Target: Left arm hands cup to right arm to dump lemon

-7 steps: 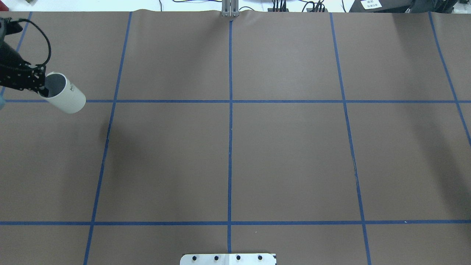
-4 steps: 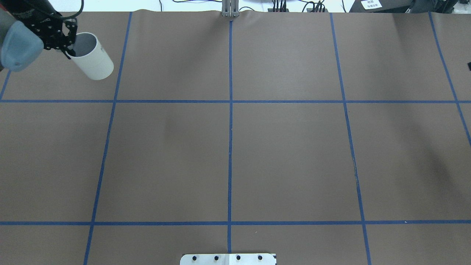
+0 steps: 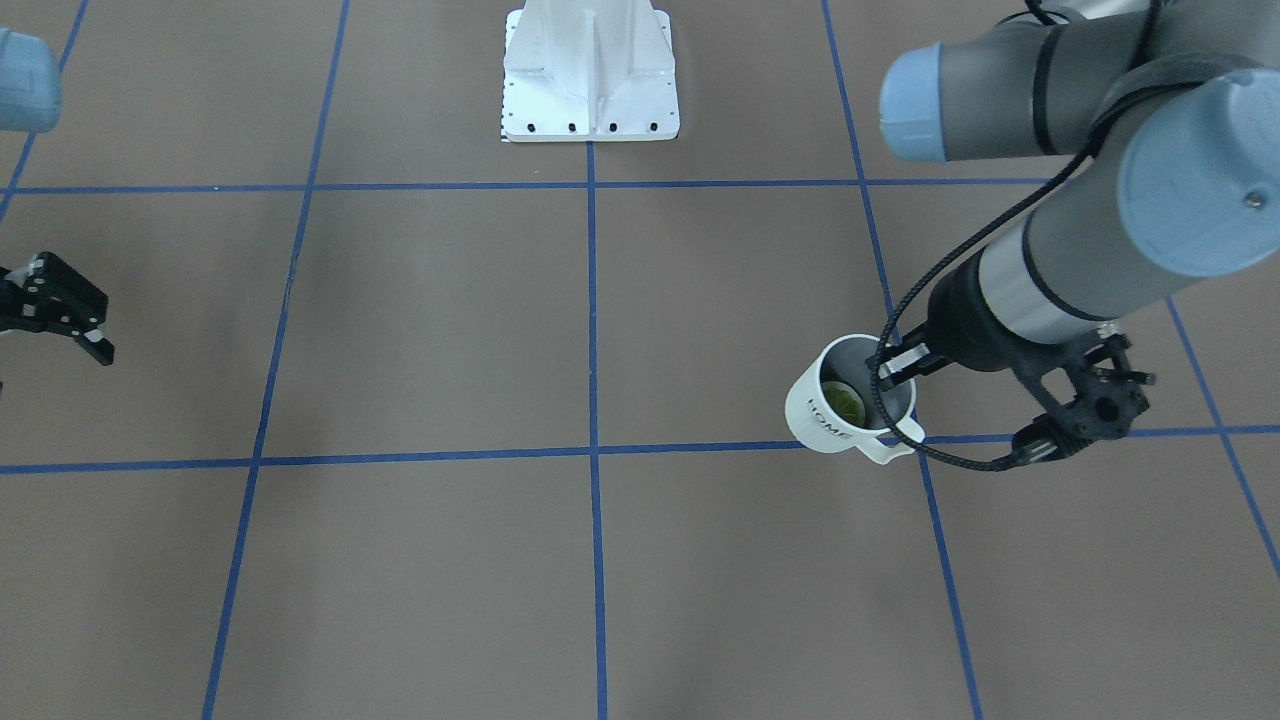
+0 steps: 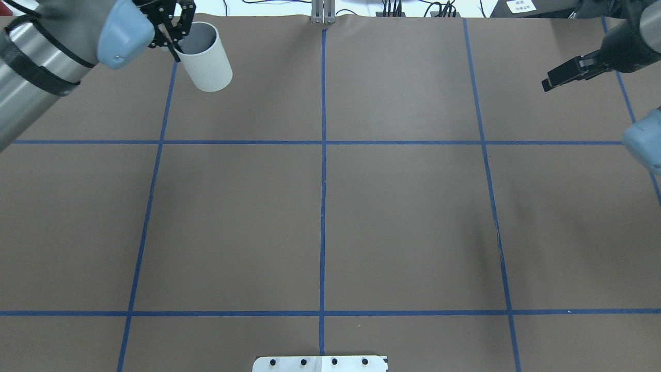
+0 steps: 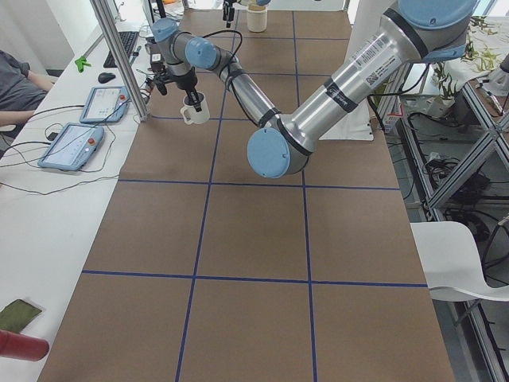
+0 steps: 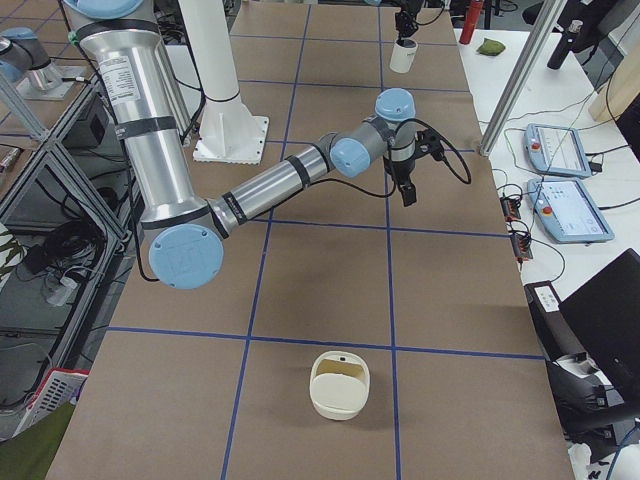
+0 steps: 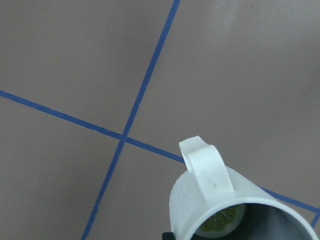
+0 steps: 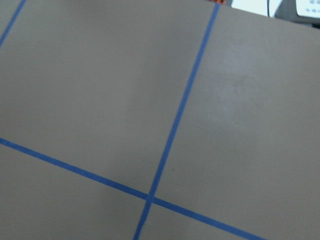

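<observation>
In the front-facing view, the cup (image 3: 826,418) is seen right of centre, just above a horizontal blue tape line (image 3: 400,459) on the brown table (image 3: 430,320). It is held tilted by the left gripper (image 3: 893,372), which is clamped on the rim with one finger inside the mouth and the other outside. The lemon (image 3: 845,403) is seen lying inside the cup. The right gripper (image 3: 60,310) is cut off by the left edge, well apart from the cup, and whether its fingers are apart or together cannot be told. In the overhead view, the cup is found at the upper left, gripped at its rim, while the right gripper is shown at the upper right. In the left side view, the cup is seen small at the upper left, under the left gripper. In the right side view, the right gripper is pointed downward near the centre, the cup is seen far off at the top, and a cream container (image 6: 340,385) is set on the table at the bottom centre. In the left wrist view, the lower right corner is filled by the cup, with the lemon visible in its mouth. In the right wrist view, the table and crossing tape lines are shown, with a white surface and part of a dark labelled object at the top right edge.
</observation>
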Available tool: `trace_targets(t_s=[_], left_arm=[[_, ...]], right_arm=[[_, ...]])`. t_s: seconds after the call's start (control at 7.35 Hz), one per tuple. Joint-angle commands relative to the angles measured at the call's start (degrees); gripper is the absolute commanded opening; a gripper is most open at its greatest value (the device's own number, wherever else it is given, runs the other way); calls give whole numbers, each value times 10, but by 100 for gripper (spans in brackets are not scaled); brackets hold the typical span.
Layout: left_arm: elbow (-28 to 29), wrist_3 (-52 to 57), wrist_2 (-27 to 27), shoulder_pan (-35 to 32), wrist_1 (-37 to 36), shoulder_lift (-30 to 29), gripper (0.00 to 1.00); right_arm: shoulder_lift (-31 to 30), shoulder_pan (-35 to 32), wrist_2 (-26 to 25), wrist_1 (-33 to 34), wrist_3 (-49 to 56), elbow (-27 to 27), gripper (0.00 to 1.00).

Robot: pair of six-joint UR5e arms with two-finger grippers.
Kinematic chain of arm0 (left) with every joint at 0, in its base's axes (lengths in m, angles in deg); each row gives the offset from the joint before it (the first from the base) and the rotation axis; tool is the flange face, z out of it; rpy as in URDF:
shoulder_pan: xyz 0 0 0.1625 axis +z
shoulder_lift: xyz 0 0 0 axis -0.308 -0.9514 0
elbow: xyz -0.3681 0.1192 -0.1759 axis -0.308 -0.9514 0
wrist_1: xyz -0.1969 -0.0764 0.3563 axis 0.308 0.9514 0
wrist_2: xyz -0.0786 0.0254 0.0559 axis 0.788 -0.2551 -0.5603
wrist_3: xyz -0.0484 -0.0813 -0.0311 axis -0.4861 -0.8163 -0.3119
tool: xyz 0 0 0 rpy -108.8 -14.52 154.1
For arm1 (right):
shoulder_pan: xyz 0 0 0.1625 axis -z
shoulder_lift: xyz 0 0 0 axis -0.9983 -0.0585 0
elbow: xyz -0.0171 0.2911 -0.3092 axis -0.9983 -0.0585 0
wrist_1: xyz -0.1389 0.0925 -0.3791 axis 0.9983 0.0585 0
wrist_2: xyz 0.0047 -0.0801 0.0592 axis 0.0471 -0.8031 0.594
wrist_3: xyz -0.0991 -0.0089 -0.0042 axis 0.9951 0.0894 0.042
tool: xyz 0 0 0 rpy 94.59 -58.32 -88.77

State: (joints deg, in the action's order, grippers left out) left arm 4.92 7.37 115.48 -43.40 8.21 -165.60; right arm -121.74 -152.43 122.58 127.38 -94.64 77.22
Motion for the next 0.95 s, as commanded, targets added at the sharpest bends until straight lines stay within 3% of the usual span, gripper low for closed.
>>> trace_targets(t_s=[0.0, 0.27, 0.54, 0.82], left_arm=[[71, -80, 0, 31, 62, -54, 0], [147, -186, -1, 56, 199, -81, 0], [173, -209, -1, 81, 221, -110, 0], [201, -279, -1, 97, 282, -137, 0]], right_arm=[[3, 42, -46, -160, -53, -1, 99], [3, 82, -126, -275, -62, -1, 99], [3, 150, -225, -324, -62, 2, 99], [17, 247, -364, -341, -56, 2, 99]])
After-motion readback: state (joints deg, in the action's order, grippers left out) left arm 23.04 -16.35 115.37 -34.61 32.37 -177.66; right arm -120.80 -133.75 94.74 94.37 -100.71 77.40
